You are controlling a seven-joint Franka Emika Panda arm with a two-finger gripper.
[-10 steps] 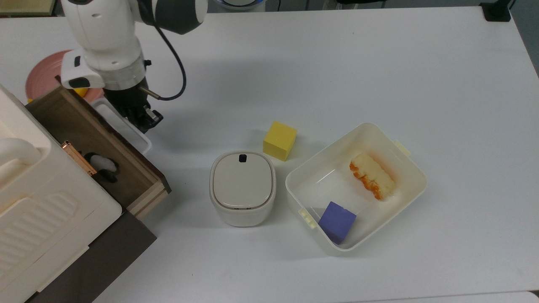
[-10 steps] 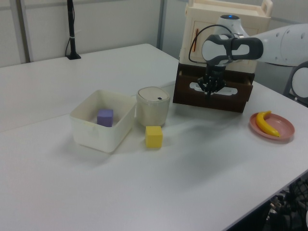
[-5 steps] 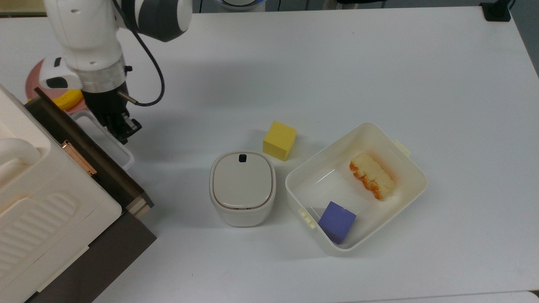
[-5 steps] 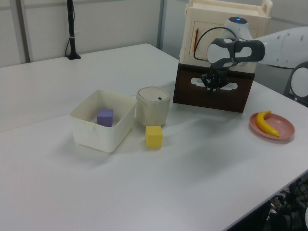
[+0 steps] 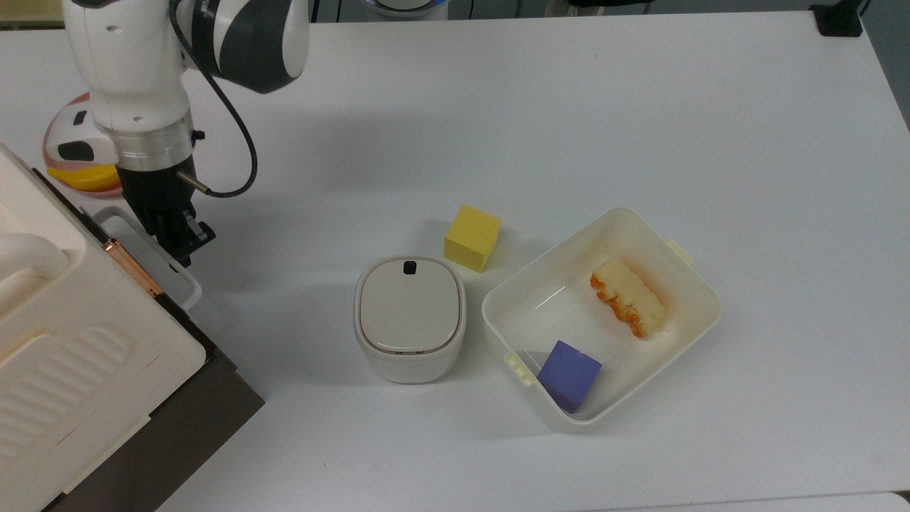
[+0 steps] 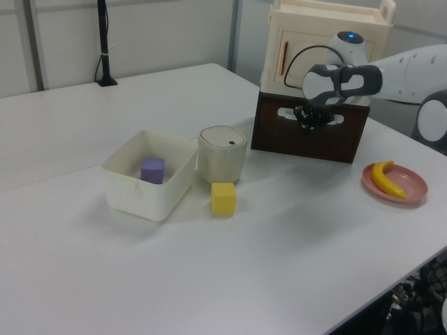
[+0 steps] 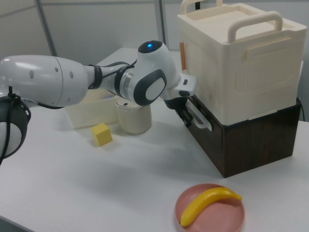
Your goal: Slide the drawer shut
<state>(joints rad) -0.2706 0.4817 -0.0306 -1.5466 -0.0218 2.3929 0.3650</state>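
Your arm reaches low to the cabinet; the jaws (image 5: 179, 238) rest at the white handle (image 5: 153, 259), grip state unclear; the drawer (image 6: 309, 130) sits pushed in, its dark front flush.

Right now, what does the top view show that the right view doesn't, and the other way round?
The top view looks into the tub: a purple cube and a piece of bread lie inside. The right view gives the cabinet's ribbed side and the whole banana on its pink plate. Both share the arm at the drawer handle, the yellow cube and the lidded bin.
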